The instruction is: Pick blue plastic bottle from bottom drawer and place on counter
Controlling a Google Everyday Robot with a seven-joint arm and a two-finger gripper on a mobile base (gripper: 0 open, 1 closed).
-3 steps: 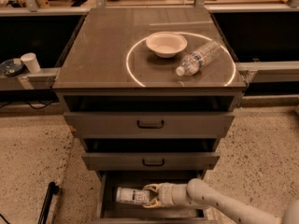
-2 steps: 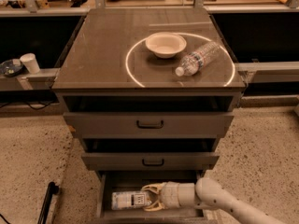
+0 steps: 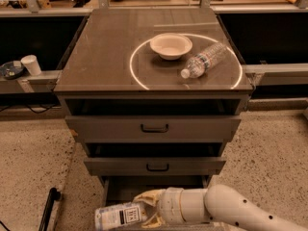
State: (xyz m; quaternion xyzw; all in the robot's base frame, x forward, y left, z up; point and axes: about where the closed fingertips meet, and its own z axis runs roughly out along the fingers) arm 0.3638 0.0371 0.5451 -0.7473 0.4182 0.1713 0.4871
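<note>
Since the earlier frames your gripper point(image 3: 142, 210) and the blue plastic bottle point(image 3: 115, 217) have come further forward and toward the left of the view; the jaws are closed on the right end of the bottle, one above it and one below; the bottle is held on its side, label up, in the air above the front left of the pulled-out bottom drawer point(image 3: 144, 186); on the counter point(image 3: 101, 57), the surface with the white circle, stands a white bowl point(image 3: 171, 45), and a clear water bottle point(image 3: 204, 60) lies just beside it.
</note>
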